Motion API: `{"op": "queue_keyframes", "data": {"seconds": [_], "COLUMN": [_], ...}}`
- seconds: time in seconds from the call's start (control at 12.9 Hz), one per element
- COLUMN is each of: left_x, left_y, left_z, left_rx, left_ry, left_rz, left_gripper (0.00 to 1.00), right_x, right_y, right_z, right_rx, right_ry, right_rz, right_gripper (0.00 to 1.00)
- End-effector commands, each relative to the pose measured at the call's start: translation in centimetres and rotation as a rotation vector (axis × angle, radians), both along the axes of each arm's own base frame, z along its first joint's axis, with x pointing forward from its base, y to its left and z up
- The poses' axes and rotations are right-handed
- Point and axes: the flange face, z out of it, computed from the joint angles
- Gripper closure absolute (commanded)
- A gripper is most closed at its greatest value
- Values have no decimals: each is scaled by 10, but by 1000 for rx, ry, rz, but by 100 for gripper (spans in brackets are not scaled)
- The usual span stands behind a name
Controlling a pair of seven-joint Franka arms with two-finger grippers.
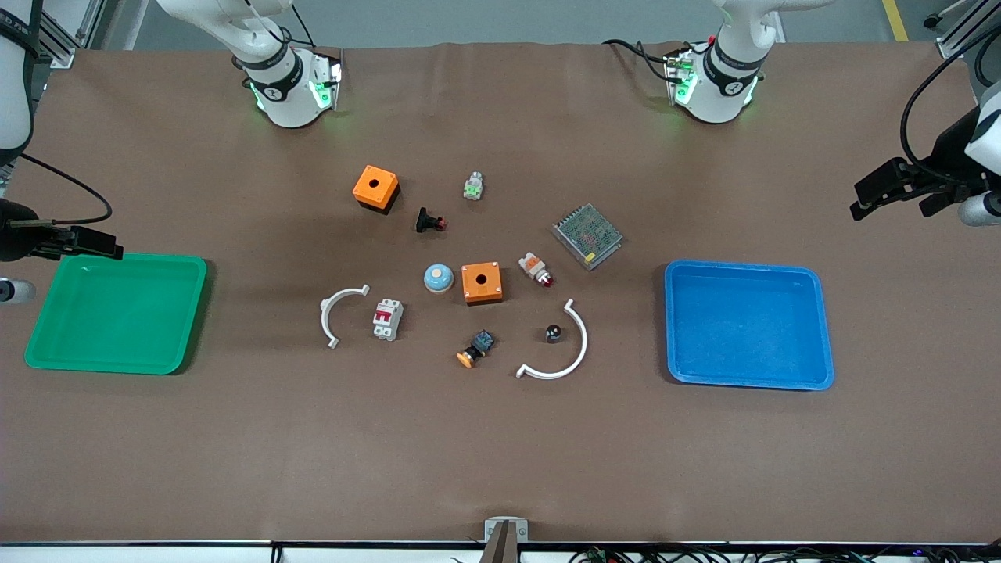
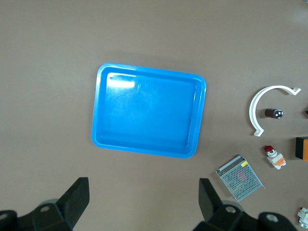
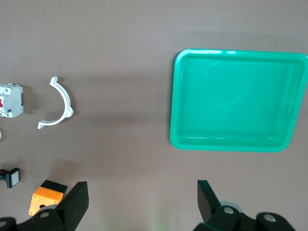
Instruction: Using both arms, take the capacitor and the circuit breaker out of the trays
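The capacitor [image 1: 554, 333], a tiny dark cylinder with a shiny end, lies inside the larger white arc [image 1: 565, 352]; it also shows in the left wrist view [image 2: 273, 113]. The breaker [image 1: 387, 319], white-grey with a red toggle, lies beside the smaller white arc [image 1: 336, 313]; it shows at the edge of the right wrist view [image 3: 10, 100]. My left gripper [image 1: 868, 195] [image 2: 143, 199] is open and empty, up over the bare cloth beside the blue tray [image 1: 747, 324] [image 2: 149, 115]. My right gripper [image 1: 105, 244] [image 3: 143, 202] is open and empty, up beside the green tray [image 1: 117, 313] [image 3: 240, 101].
Mid-table lie two orange boxes [image 1: 375, 188] [image 1: 481, 282], a black push-button [image 1: 428, 221], a small white part with a green face [image 1: 472, 186], a meshed metal box [image 1: 587, 235], a white-and-orange part [image 1: 536, 269], a blue dome [image 1: 439, 277] and a blue-bodied button [image 1: 475, 349].
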Motion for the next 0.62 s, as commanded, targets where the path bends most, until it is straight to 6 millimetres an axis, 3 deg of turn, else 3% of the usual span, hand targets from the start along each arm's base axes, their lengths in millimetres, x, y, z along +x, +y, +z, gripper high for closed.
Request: {"op": "queue_keyframes", "data": {"seconds": [0.0,0.31,0.54], "left_x": [5,5,5], "left_y": [-2,-1,-2], "left_z": [4,4,4], "left_rx": [4,44,30], "left_ry": [8,7,5], "left_rz": [-21,-20,-17], "left_gripper": [0,0,0], "right_x": [4,-4,-22], "right_y": [7,11,-21], "right_z": [34,36,61], "right_rx": [-4,5,16], "right_ry": [-60,-10,-42], "right_rz": [13,11,-39], "right_gripper": [0,0,0]}}
